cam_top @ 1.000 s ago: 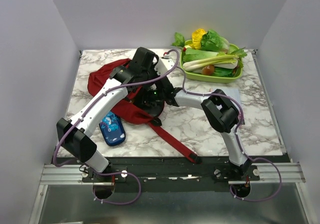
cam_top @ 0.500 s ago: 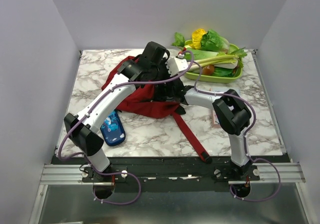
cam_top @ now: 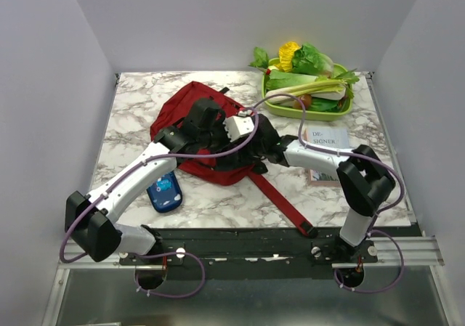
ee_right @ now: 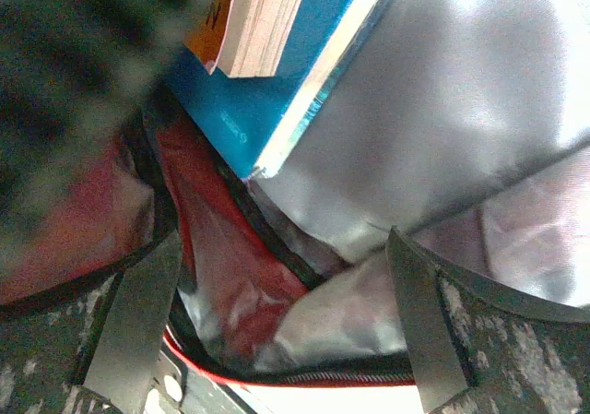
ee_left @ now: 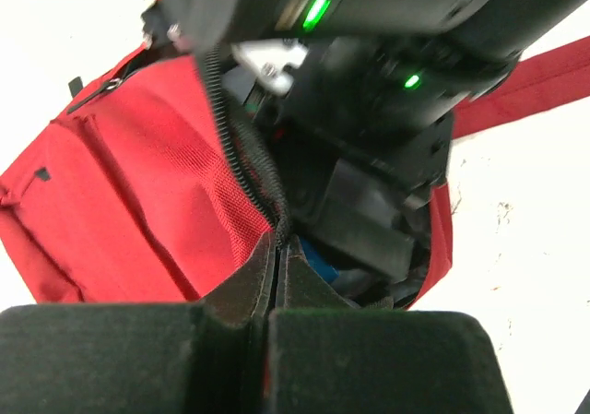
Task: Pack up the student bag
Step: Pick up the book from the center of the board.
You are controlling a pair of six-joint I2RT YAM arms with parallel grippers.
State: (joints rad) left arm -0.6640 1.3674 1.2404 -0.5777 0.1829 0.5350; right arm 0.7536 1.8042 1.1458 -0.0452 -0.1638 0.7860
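The dark red student bag [cam_top: 190, 107] lies at the table's middle with its mouth toward the arms and a long strap [cam_top: 282, 201] trailing to the front edge. My left gripper [ee_left: 277, 253] is shut on the bag's zip edge [ee_left: 247, 160], holding the mouth up. The right gripper [ee_right: 281, 317] reaches inside the bag, open, with grey lining [ee_right: 461, 91] between its fingers [ee_right: 138, 326]. A blue book [ee_right: 263, 73] rests in the bag just beyond the jaws, apart from them. From above, both grippers meet at the bag's mouth [cam_top: 243, 150].
A blue patterned pencil case [cam_top: 163, 190] lies left of the bag, under my left forearm. A light book [cam_top: 325, 139] lies on the marble to the right. A green tray [cam_top: 270, 108] of vegetables stands at the back right.
The right gripper's jaws have spread wide inside the bag, and the blue book now lies free of them. The left arm has dropped lower and pulled back, and the bag has shifted with it.
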